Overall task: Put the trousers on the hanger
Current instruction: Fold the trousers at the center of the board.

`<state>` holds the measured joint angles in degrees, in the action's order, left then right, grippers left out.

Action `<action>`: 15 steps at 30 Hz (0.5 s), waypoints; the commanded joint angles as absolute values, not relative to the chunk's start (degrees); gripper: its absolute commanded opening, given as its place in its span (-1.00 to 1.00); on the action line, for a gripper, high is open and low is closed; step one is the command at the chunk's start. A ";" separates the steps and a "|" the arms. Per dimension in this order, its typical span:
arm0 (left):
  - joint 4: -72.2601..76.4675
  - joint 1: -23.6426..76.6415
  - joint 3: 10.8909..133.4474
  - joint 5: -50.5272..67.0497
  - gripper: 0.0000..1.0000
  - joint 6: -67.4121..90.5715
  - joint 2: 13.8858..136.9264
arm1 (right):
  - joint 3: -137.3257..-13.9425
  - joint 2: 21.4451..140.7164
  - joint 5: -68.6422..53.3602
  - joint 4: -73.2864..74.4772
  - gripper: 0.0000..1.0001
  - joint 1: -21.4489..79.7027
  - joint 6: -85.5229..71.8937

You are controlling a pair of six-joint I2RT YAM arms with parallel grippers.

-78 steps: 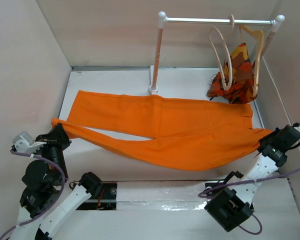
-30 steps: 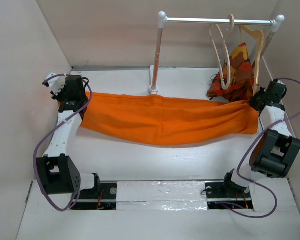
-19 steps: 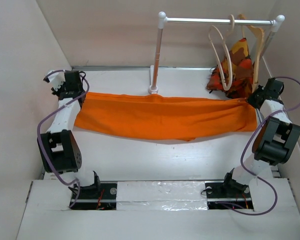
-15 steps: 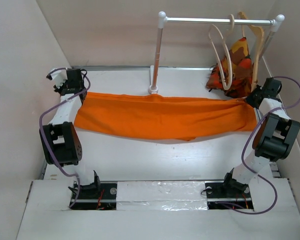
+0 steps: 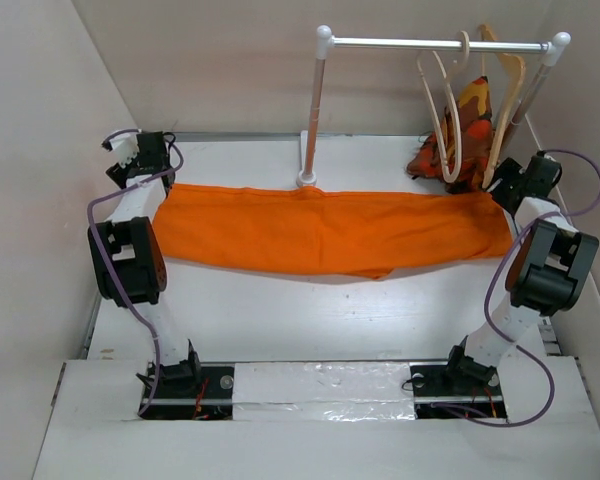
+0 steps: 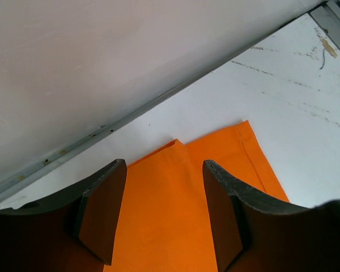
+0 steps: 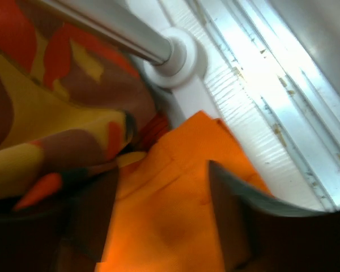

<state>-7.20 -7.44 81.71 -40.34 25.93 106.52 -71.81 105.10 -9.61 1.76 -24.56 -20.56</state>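
The bright-orange trousers [image 5: 330,230] lie folded lengthwise in a long band across the table, below the rail. My left gripper [image 5: 145,165] hovers over their left end, jaws open, with the cloth [image 6: 215,153] lying loose beneath the left gripper [image 6: 163,167]. My right gripper [image 5: 515,182] stands open over the right end of the trousers [image 7: 175,226]; nothing is pinched in the right gripper [image 7: 161,173]. The pale cream hanger [image 5: 446,100] hangs by its hook on the rail [image 5: 420,42], above the trousers' right part.
A thicker tan wooden hanger [image 5: 507,85] on the same rail carries a patterned orange, red and brown garment [image 5: 462,130], which brushes close to my right fingers [image 7: 93,221]. The rail's post [image 5: 313,110] stands at the trousers' far edge. Walls close in at left and right.
Both grippers went from shut on the trousers' ends to open and let them go. The trousers settled flat on the table. Both arms drew well further back.
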 commanded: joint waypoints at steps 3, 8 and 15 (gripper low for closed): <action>-4.31 -8.00 80.00 -36.83 0.07 26.01 99.59 | -63.05 94.41 -13.79 -8.96 0.73 -25.75 -21.09; -3.68 -7.47 72.78 -35.68 0.05 26.28 94.84 | -52.40 83.79 -15.55 -14.23 0.74 -24.35 -21.54; -5.44 -10.99 72.84 -25.67 -0.03 24.97 97.72 | -38.60 72.88 -19.50 -16.96 -0.96 -21.45 -19.08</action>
<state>-5.43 -10.22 71.48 -30.68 25.98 96.79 -42.22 76.03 -16.49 -12.12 -21.93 -20.69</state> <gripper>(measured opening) 0.498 0.050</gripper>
